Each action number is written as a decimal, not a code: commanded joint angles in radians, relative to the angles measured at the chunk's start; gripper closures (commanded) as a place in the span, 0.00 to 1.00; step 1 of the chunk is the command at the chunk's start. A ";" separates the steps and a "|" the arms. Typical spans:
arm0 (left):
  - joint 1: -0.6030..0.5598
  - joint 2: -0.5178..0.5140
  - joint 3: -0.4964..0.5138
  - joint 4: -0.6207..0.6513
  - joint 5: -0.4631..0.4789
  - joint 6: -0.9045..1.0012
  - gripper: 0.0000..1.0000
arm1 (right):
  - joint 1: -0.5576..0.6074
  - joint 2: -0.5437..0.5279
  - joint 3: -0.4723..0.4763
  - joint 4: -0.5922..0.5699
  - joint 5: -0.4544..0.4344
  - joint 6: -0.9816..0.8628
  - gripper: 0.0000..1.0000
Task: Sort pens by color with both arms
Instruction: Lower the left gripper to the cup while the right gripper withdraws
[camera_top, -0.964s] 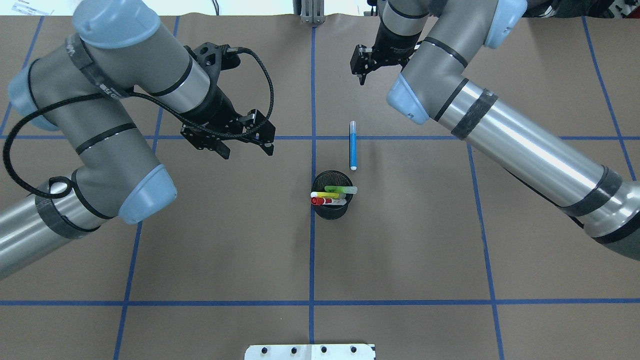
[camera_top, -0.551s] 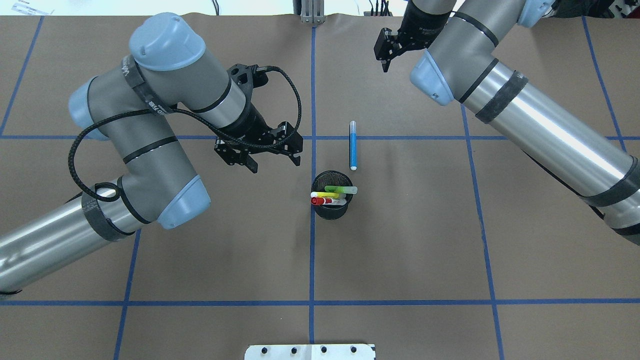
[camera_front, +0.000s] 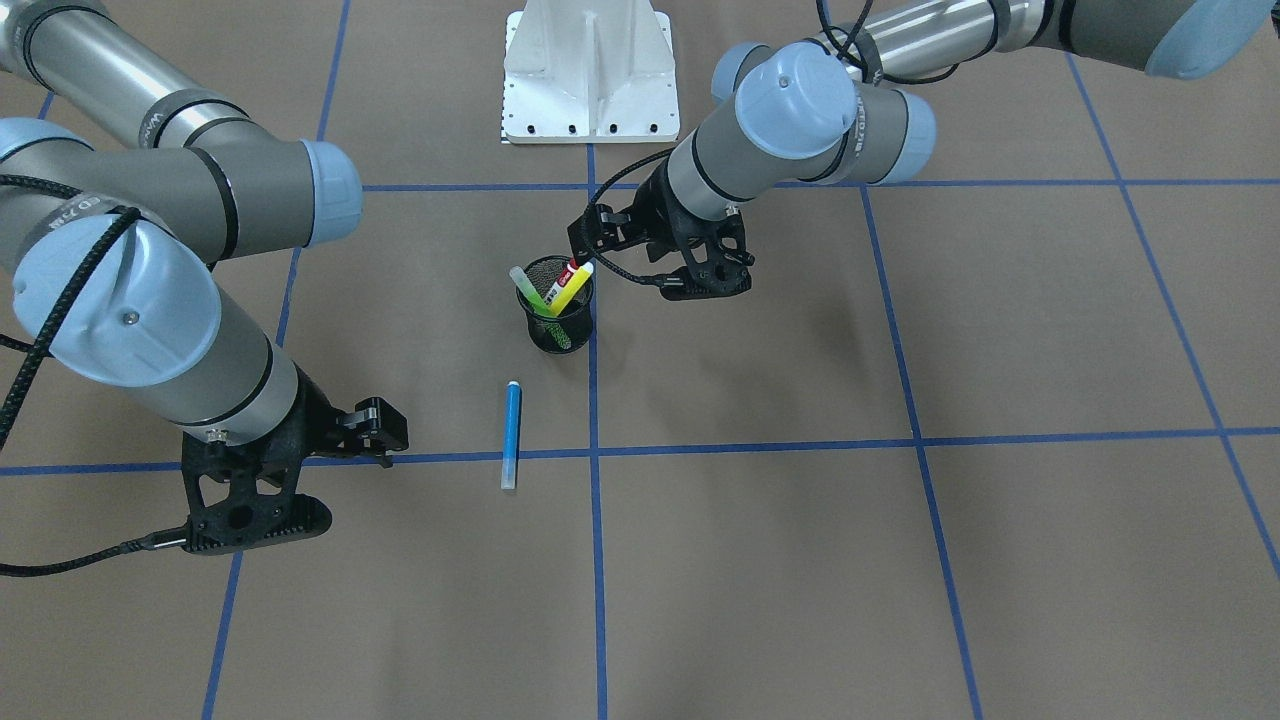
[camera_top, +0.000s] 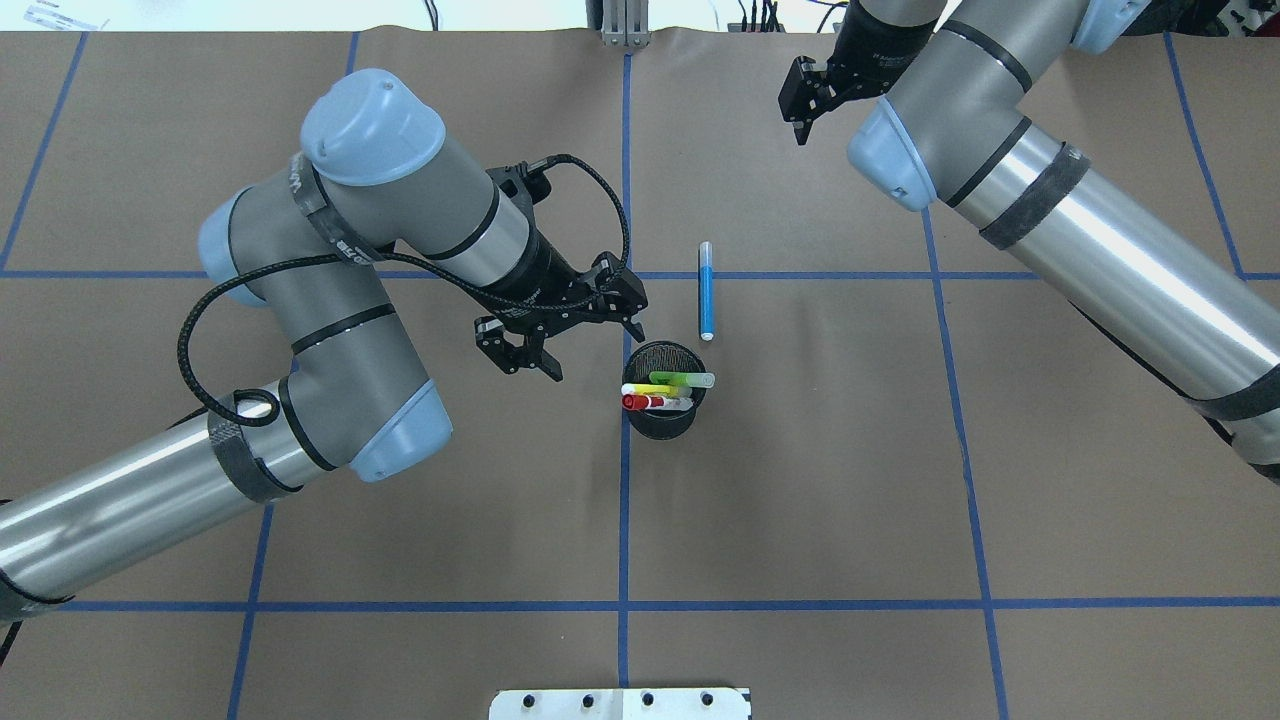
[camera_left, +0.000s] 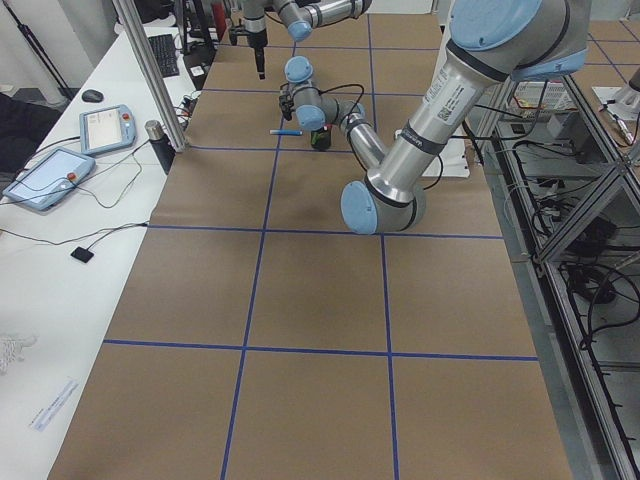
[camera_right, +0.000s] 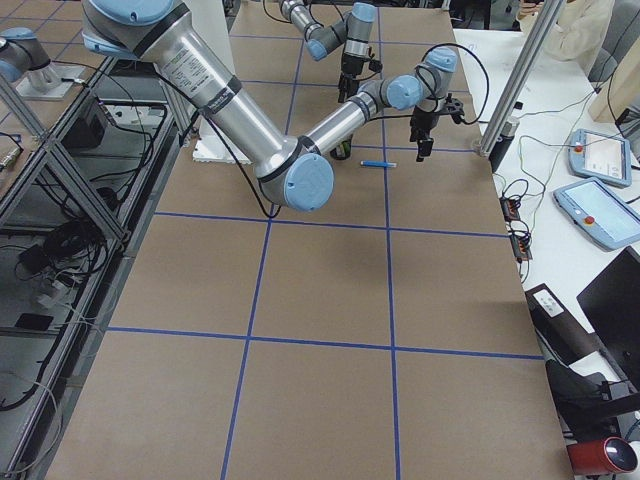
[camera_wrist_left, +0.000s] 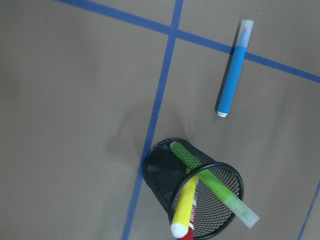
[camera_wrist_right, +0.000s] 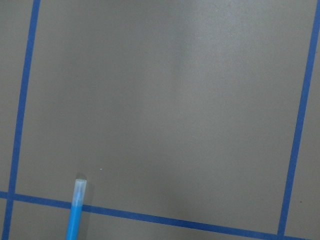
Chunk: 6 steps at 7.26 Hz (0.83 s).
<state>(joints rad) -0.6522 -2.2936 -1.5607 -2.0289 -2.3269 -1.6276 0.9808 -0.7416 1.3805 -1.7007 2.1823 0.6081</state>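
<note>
Two arms are hanging over a brown bench (camera_top: 800, 480). Left pincer (camera_top: 592, 352) is hovering wide open just beside the cup (camera_top: 660, 425), where yellow pen (camera_top: 650, 389), red-capped pen (camera_top: 640, 402) and green pen (camera_top: 685, 379) are leaning. Blue pen (camera_top: 706, 295) is lying flat just beyond. Right pincer (camera_top: 800, 130) is hanging well apart, also wide open. Likely next: centring over one pen top, then lowering.

Robotics laboratory. Evidence: jointed left arm (camera_top: 330, 300) and right arm (camera_top: 1050, 220) working over one bench (camera_left: 300, 280), papered brown and gridded in blue tape (camera_top: 800, 604). A white pedestal (camera_front: 587, 70) stands at the bench edge. Two teach pendants (camera_left: 105, 128), a keyboard (camera_left: 163, 55) and a mouse (camera_left: 92, 96) lie on a white side table (camera_left: 60, 300). Aluminium framing (camera_right: 60, 160) and loose cabling (camera_left: 590, 300) run alongside.
</note>
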 joint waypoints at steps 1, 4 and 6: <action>0.022 0.000 0.083 -0.166 0.001 -0.051 0.02 | -0.001 0.005 0.002 0.000 -0.019 -0.001 0.01; 0.036 -0.009 0.130 -0.215 0.000 -0.043 0.09 | -0.001 0.010 0.002 0.000 -0.024 0.001 0.01; 0.046 -0.012 0.126 -0.215 -0.003 -0.041 0.13 | -0.001 0.010 0.000 0.000 -0.030 0.001 0.01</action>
<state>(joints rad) -0.6144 -2.3030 -1.4334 -2.2427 -2.3284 -1.6695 0.9804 -0.7322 1.3814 -1.7012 2.1552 0.6088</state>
